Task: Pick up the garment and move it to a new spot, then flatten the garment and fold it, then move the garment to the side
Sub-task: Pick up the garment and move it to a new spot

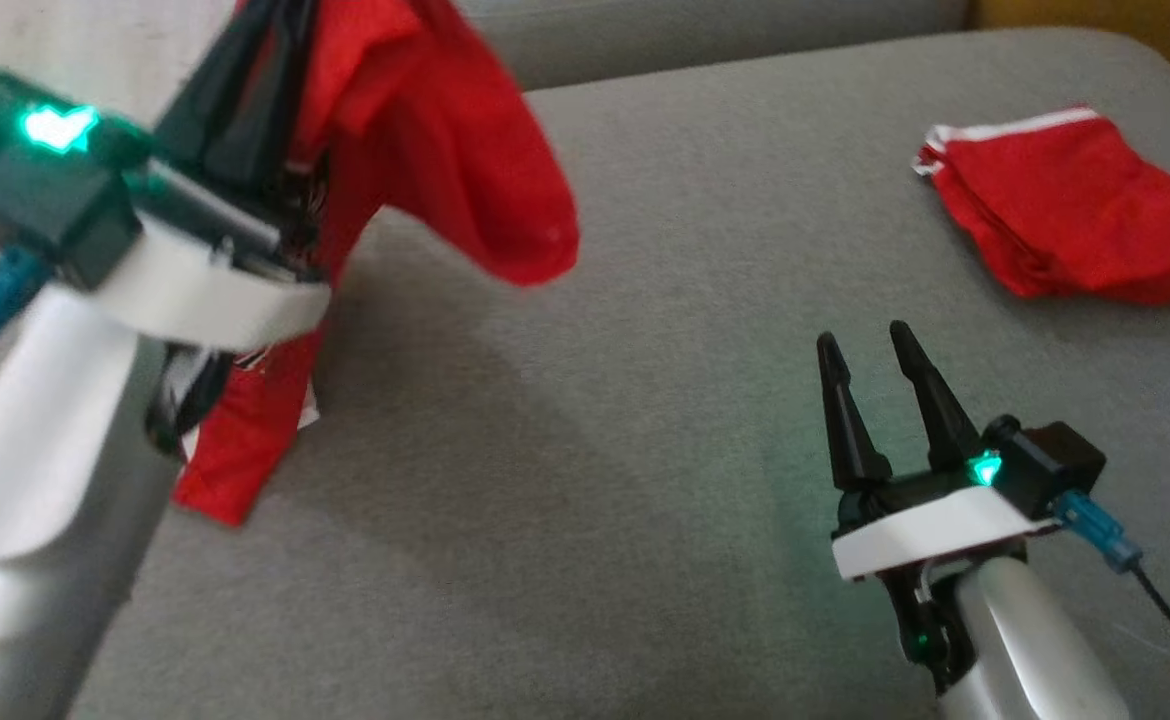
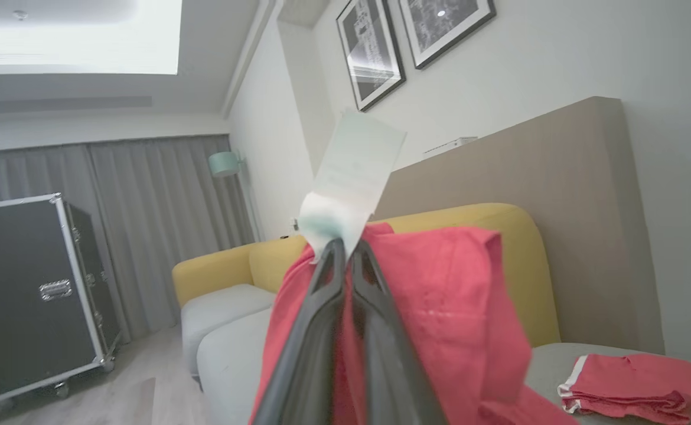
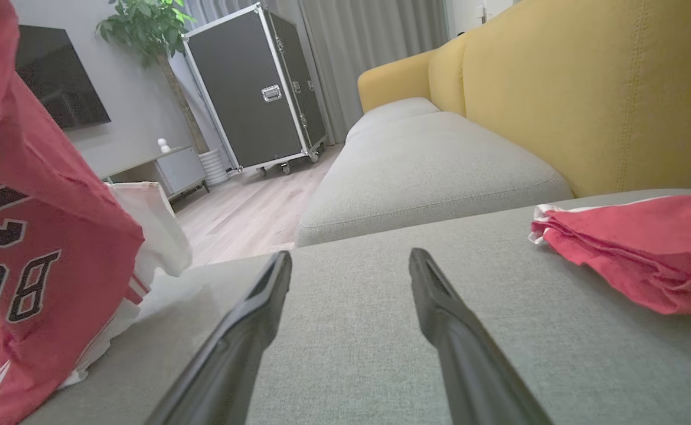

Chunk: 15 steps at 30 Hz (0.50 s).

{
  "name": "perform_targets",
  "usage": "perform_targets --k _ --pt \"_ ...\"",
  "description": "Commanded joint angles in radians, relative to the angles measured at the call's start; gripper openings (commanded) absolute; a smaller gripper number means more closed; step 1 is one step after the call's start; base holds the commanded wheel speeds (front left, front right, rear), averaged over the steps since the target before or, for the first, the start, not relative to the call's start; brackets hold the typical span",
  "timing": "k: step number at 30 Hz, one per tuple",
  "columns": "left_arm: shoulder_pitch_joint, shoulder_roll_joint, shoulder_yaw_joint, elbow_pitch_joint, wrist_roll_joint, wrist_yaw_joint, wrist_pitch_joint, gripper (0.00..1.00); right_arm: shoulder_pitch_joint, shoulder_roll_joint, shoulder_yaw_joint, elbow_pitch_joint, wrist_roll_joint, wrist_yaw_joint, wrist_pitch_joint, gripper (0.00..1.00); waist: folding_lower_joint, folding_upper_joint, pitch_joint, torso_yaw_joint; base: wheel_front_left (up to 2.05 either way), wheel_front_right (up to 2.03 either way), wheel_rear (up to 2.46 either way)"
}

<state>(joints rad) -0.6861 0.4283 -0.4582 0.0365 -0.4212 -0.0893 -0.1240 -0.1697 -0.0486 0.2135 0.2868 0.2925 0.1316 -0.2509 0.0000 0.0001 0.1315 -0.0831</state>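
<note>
The left jaws pinch the red garment — black "B" lettering, white tag unreadable — right jaws spread.

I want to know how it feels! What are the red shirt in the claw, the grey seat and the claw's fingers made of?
Red shirt: thin soft cloth, likely a sports jersey; it hangs limp in folds from the left claw.
Grey seat: woven fabric, matte, with a visible weave.
Fingers of the right claw: probably hard matte black plastic, smooth and stiff-looking.
</note>
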Motion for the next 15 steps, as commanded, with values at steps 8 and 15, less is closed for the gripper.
perform_targets --k 8,15 --pt "-0.243 0.055 -0.016 -0.013 0.056 -0.025 0.04 0.0 -0.076 -0.002 0.043 -0.065 0.048 -0.001 -0.011 1.0 0.0 -0.0001 0.099 -0.135 0.0 0.0 0.0" --pt "-0.372 0.048 -0.136 0.058 0.074 -0.039 0.044 0.0 -0.107 -0.002 0.068 -0.1 0.091 -0.001 -0.011 1.0 0.0 -0.0001 0.167 -0.228 0.0 0.0 0.0"
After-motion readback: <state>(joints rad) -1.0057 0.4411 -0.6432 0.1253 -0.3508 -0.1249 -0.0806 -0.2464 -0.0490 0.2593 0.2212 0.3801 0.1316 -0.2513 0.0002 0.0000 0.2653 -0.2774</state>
